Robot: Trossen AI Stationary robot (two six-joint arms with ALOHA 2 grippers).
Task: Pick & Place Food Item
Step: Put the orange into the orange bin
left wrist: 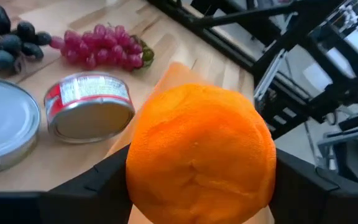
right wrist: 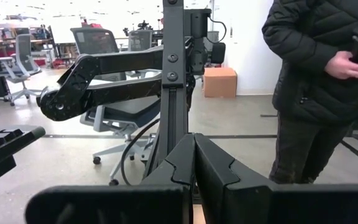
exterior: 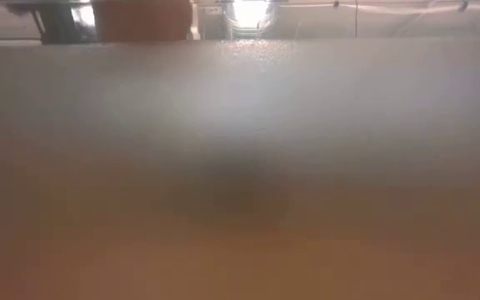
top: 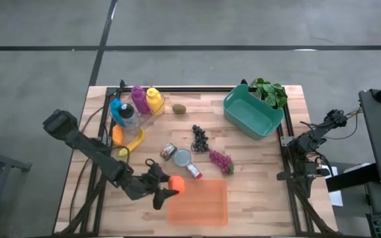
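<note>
Left gripper point(top: 169, 187) clamps the orange point(top: 176, 184) between both fingers, and I see it held at the orange cutting board's point(top: 200, 203) far-left corner, over the board edge. Tuna can point(left wrist: 89, 104) and red grapes point(left wrist: 98, 50) lie beyond that board. Right gripper point(right wrist: 194, 180), fingers pressed together, waits off the board's right side, near the table edge.

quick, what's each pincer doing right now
Left pincer: closed on the orange, at the orange mat's edge.
Right pincer: shut, empty, parked over the table's right side.
</note>
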